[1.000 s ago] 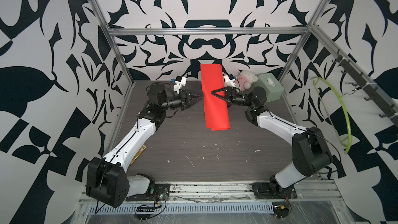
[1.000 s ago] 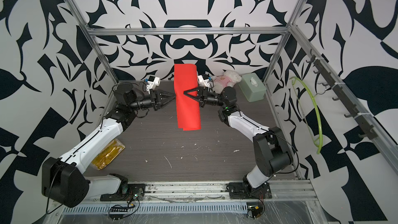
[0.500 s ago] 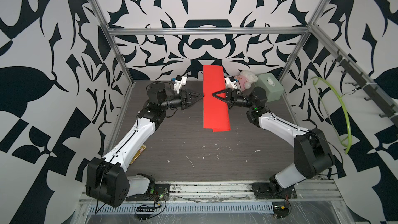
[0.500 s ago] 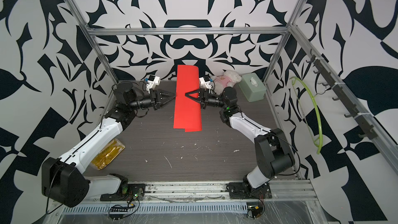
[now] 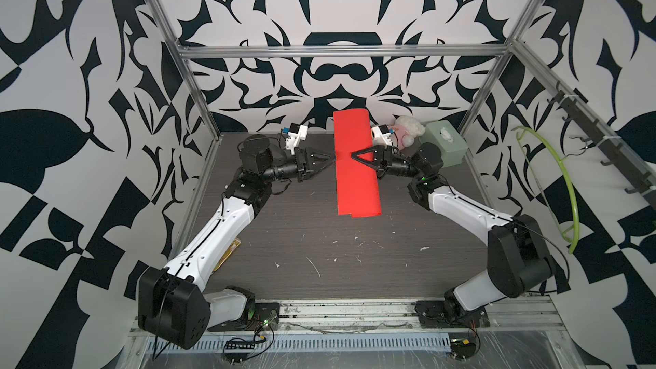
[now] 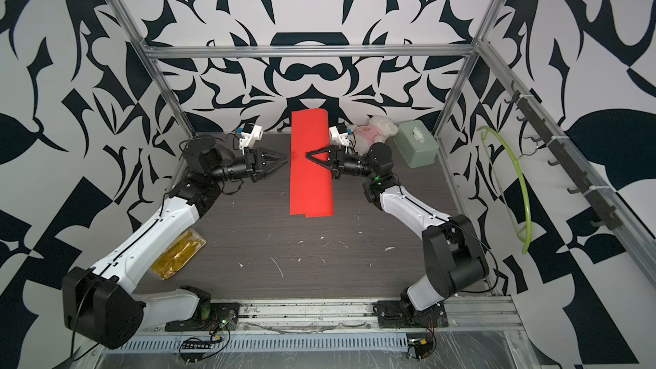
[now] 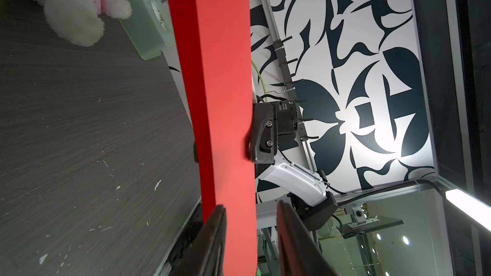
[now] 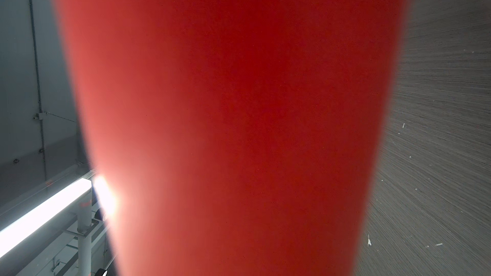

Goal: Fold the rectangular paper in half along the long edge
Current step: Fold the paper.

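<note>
The rectangular paper (image 5: pixel 355 186) (image 6: pixel 310 186) is a bright red sheet doubled over on itself. It is held off the dark table (image 5: pixel 319 253) at the back middle. My right gripper (image 5: pixel 352 154) (image 6: pixel 307 155) reaches in from the right and is shut on the paper's middle. One of its fingers (image 7: pixel 261 134) shows at the sheet's far edge in the left wrist view. The paper (image 8: pixel 239 102) fills the right wrist view and hides those jaws. My left gripper (image 5: pixel 333 162) (image 7: pixel 251 205) stands open at the paper's (image 7: pixel 225 75) left edge, which lies between its fingers.
A white plush bear (image 5: pixel 408 129) in pink and a pale green box (image 5: pixel 443 143) sit at the back right, behind my right arm. A yellow packet (image 6: pixel 177 257) lies under my left arm. A green hoop (image 5: pixel 564 179) hangs on the right wall. White scraps dot the table.
The paper has swung from a slant to hang straighter in the right gripper. The left jaws have opened slightly at its left edge.
</note>
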`<state>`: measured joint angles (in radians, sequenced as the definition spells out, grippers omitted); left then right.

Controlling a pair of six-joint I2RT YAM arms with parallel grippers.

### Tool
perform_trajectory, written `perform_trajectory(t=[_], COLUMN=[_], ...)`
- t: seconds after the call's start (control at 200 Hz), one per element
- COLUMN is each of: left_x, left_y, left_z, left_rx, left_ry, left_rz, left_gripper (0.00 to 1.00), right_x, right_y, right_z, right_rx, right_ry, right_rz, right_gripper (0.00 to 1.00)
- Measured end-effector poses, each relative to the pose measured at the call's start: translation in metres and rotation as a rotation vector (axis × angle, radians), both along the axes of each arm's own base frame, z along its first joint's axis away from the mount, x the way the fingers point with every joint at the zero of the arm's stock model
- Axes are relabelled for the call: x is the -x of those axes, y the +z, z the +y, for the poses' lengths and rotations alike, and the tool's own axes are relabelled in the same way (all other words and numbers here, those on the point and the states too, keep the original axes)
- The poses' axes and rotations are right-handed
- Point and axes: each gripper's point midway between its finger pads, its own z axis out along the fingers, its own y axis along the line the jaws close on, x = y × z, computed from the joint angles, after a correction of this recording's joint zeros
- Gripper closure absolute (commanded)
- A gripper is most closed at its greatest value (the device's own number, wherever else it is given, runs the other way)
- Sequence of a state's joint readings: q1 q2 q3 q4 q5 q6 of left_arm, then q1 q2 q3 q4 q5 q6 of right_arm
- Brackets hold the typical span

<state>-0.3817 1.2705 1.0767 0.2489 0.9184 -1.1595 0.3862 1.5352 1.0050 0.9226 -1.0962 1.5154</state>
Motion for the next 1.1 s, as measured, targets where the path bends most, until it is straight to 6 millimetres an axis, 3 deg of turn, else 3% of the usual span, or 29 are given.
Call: perform_trajectory(t=[0.64, 1.1], left_x=[-0.004, -0.003], left_y=[-0.02, -0.021], left_z=[-0.006, -0.004], left_rx=[-0.052, -0.117], left_ry=[-0.012, -0.008], left_rz=[0.022, -0.026], left_gripper=[0.63, 0.63], right_x=[0.003, 0.007], right_y=[0.001, 0.005], right_z=[0.002, 0.001], right_rx=[0.001, 0.008], right_ry=[0.009, 0.006], right_rz=[0.001, -0.009], right_gripper=[0.52, 0.52])
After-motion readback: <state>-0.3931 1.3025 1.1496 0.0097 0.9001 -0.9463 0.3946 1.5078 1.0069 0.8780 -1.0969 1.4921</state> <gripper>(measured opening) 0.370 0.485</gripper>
